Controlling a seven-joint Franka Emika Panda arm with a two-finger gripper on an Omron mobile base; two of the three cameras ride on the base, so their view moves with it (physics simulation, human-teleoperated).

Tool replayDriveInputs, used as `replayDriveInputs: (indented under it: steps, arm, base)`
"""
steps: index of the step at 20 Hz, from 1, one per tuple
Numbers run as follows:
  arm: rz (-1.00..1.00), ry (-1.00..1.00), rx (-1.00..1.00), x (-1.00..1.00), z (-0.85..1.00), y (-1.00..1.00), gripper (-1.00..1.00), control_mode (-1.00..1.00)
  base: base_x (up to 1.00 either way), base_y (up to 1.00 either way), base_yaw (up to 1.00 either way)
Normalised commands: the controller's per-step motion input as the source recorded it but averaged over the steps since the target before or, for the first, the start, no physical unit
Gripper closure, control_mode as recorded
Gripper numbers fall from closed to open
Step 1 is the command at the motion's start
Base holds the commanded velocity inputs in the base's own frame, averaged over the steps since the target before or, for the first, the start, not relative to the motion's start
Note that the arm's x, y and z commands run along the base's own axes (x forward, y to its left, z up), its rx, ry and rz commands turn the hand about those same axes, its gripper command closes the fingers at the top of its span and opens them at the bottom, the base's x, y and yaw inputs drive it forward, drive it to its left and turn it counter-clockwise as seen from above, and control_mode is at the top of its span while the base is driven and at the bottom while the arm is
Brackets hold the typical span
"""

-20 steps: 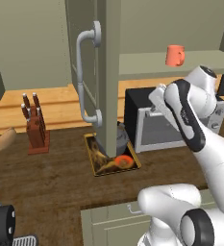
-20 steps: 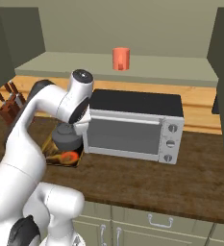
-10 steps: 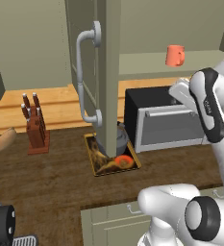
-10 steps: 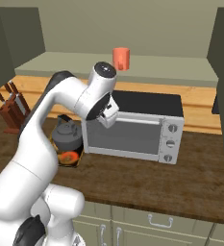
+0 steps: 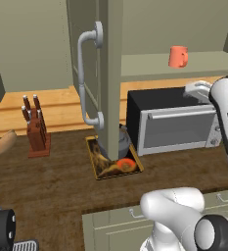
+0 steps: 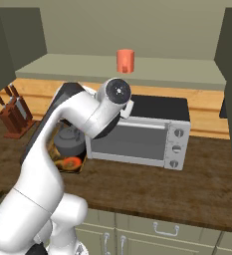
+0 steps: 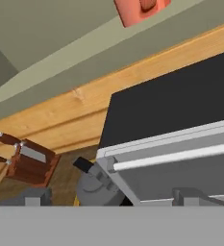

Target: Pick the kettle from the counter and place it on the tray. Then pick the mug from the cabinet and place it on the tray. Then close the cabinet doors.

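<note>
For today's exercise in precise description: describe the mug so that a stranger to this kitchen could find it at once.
Start at the toaster oven on the counter and look up to the pale shelf of the open cabinet. The mug stands alone there, a small salmon-orange cylinder, unlike the squat grey kettle below.

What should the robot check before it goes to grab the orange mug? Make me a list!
1. Kettle sits on the tray: ok.
2. End effector open and holding nothing: ok.
3. Mug stands upright on the cabinet shelf: ok.
4. Cabinet doors open so the mug can be reached: ok.
5. Nothing stands beside the mug on the shelf: ok.
6. Which way the mug's handle points for gripping: toward the right in the left base view, ok.
</note>
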Motion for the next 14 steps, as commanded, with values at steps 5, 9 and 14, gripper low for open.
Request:
replayDriveInputs:
  steps: [5, 9, 14]
  arm:
    - [0.04, 0.06, -0.05, 0.09, -0.01, 0.03, -1.00, -1.00]
    - [0.00, 0.00, 0.00, 0.19, 0.16, 0.07, -1.00, -1.00]
    - [0.00, 0.00, -0.03, 0.28, 0.62, 0.00, -1.00, -1.00]
  base:
    - [0.00, 0.00, 0.00]
    - [0.00, 0.00, 0.00]
    - [0.00, 0.00, 0.00]
